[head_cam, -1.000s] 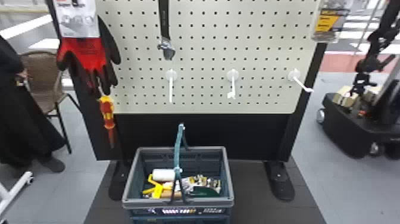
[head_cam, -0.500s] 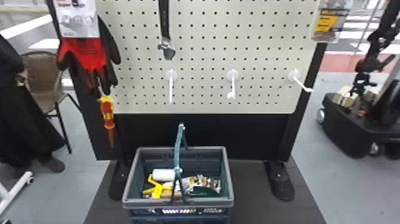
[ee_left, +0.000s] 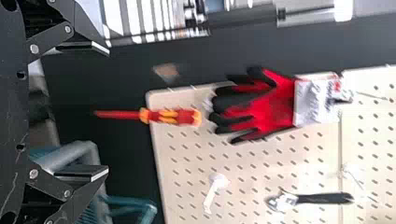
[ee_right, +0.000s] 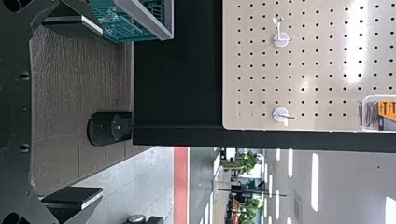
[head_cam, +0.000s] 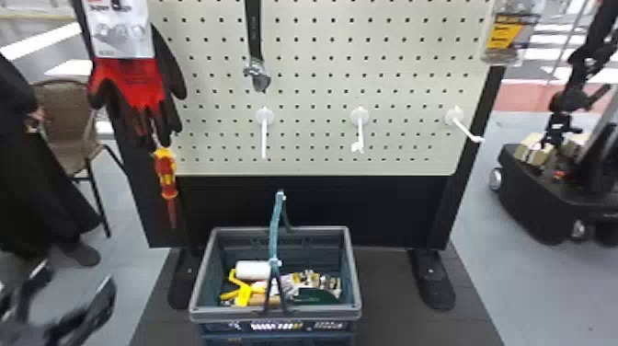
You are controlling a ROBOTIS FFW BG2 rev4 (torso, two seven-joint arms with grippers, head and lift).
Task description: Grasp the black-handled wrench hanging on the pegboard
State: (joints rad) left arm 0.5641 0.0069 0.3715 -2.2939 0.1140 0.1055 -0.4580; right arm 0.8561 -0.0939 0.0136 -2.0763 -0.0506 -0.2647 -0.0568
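Note:
The black-handled wrench (head_cam: 254, 41) hangs head-down on the cream pegboard (head_cam: 322, 69), high up and just left of centre, with its silver jaw end at the bottom. In the left wrist view the wrench (ee_left: 310, 199) is far ahead of my left gripper (ee_left: 100, 109), which is open with nothing between its fingers. The left arm (head_cam: 87, 313) shows as a dark blur at the head view's bottom left, well below the wrench. My right gripper (ee_right: 100, 109) is open and empty, low down and facing the board's right side.
Red-and-black gloves (head_cam: 133, 87) and a red-yellow screwdriver (head_cam: 166, 179) hang at the board's left edge. Three white hooks (head_cam: 358, 126) sit below the wrench. A grey basket (head_cam: 202, 276) of items stands on the table in front. A person stands at left, a black cart (head_cam: 552, 193) at right.
The left arm has come into the head view at the bottom left corner. The wrench and the other things on the board have not moved.

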